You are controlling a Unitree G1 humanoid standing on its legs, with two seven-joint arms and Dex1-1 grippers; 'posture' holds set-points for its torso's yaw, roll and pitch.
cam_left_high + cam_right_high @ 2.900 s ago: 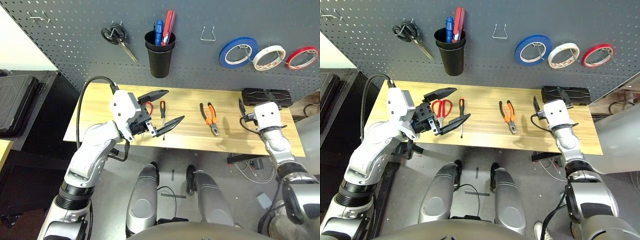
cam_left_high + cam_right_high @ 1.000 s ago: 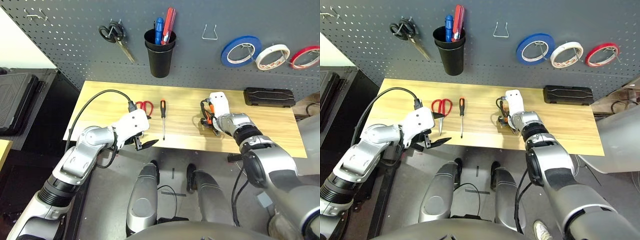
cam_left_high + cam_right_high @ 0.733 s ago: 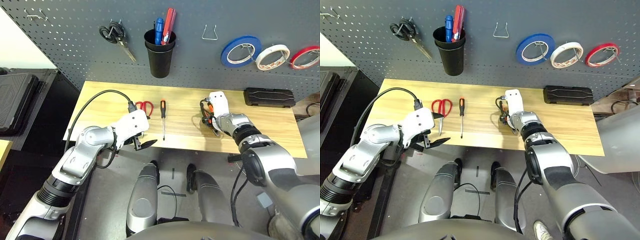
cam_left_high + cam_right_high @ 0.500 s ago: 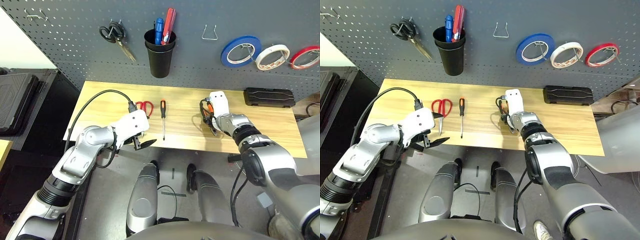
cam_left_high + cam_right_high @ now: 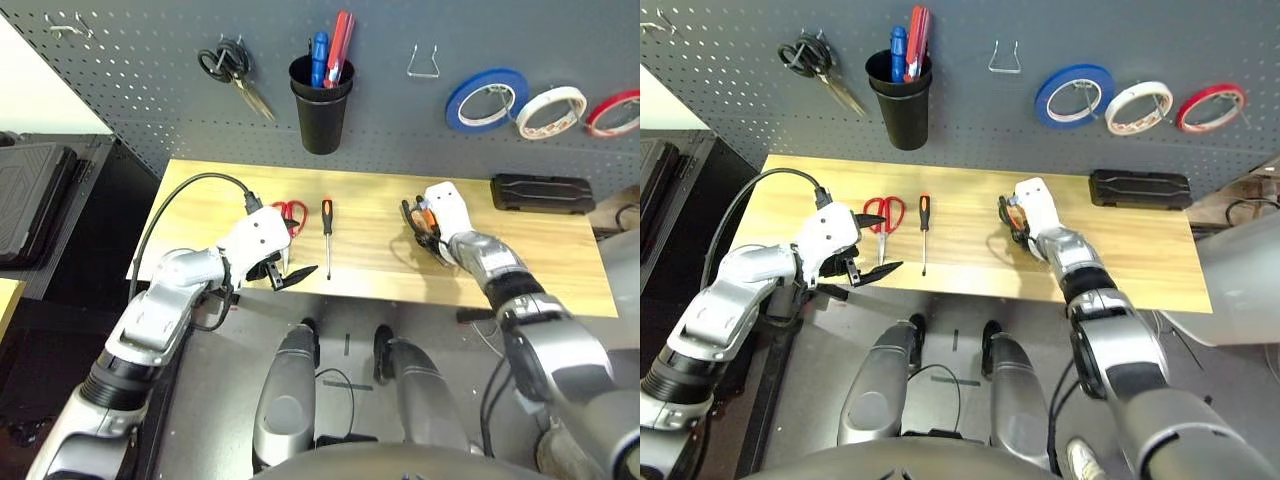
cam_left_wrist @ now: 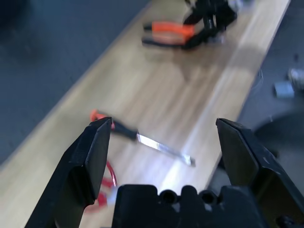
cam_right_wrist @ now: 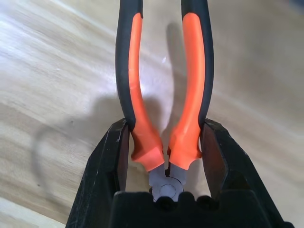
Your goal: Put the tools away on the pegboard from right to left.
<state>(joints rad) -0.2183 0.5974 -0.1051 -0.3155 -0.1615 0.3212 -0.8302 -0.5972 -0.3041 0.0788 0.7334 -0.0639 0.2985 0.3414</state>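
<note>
The jaws of the right gripper (image 7: 164,156) are closed on the orange-and-black pliers (image 7: 164,90), low on both handles near the pivot, at centre right of the table (image 5: 370,215). The pliers are judged stiff and rather heavy. The left gripper (image 6: 166,142) is held wide open.

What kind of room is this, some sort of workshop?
Probably a workshop bench: a dark pegboard carries black-handled scissors, tape rolls and a cup of tools, and a wooden table below holds a screwdriver.
</note>
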